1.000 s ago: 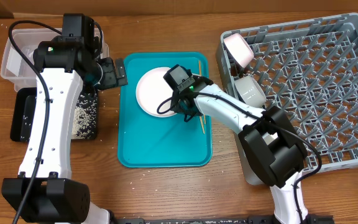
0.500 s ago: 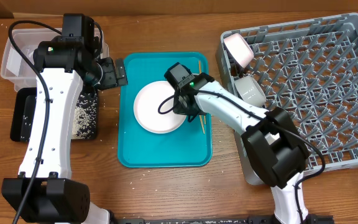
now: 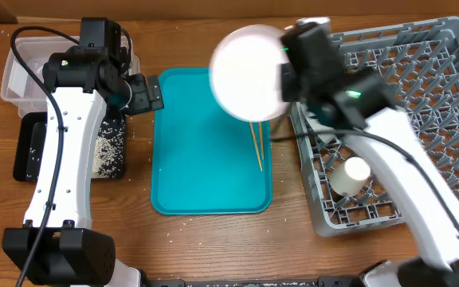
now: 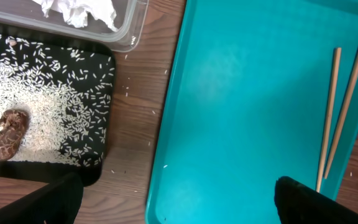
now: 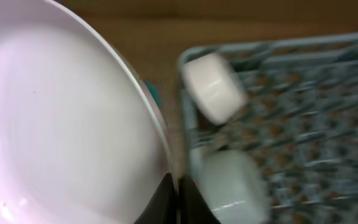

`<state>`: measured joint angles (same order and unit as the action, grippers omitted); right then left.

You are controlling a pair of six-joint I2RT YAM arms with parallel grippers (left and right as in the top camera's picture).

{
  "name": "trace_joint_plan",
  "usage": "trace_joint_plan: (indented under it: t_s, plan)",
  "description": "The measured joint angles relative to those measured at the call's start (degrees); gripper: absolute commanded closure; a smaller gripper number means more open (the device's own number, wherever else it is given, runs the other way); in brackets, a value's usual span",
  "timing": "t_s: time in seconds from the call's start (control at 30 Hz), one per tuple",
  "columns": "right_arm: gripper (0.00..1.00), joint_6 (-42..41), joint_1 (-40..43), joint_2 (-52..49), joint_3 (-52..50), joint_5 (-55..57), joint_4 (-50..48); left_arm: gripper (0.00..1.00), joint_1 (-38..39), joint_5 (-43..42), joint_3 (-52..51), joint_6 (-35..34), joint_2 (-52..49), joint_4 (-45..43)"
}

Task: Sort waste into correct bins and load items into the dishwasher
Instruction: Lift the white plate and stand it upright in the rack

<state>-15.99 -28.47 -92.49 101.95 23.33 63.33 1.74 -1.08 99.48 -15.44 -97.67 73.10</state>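
My right gripper (image 5: 178, 193) is shut on the rim of the white dinner plate (image 3: 249, 72), holding it high above the far right corner of the teal tray (image 3: 205, 175), next to the grey dish rack (image 3: 429, 104). In the right wrist view the plate (image 5: 61, 124) fills the left, and two white bowls (image 5: 213, 87) (image 5: 232, 180) stand at the rack's left edge. A white cup (image 3: 355, 171) lies in the rack. My left gripper (image 4: 179, 208) is open and empty over the teal tray's left edge. The black tray (image 4: 48, 62) holds rice and a brown lump (image 4: 11, 134). The napkin (image 4: 79, 12) lies in the clear tub (image 3: 18, 76). The red wrapper is out of view.
Two wooden chopsticks (image 3: 256, 143) lie on the right side of the teal tray; they also show in the left wrist view (image 4: 337, 106). Loose rice grains are scattered on the wooden table (image 3: 134, 231) around the black tray.
My right gripper has lifted the plate off the teal tray and carried it up and to the right, toward the rack. The cup is now uncovered. The left arm has not moved.
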Motion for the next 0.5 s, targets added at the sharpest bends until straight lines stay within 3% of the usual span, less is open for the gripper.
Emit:
trace_joint_plan:
  t_s: [0.23, 0.5]
  plan:
    - [0.96, 12.5, 6.1, 1.5, -0.1, 18.4, -0.1, 0.00, 0.0, 0.0, 0.0, 0.0, 0.0, 0.0]
    - [0.96, 20.4, 14.3, -2.9, -0.4, 24.0, -2.0, 0.00, 0.0, 0.0, 0.0, 0.0, 0.0, 0.0]
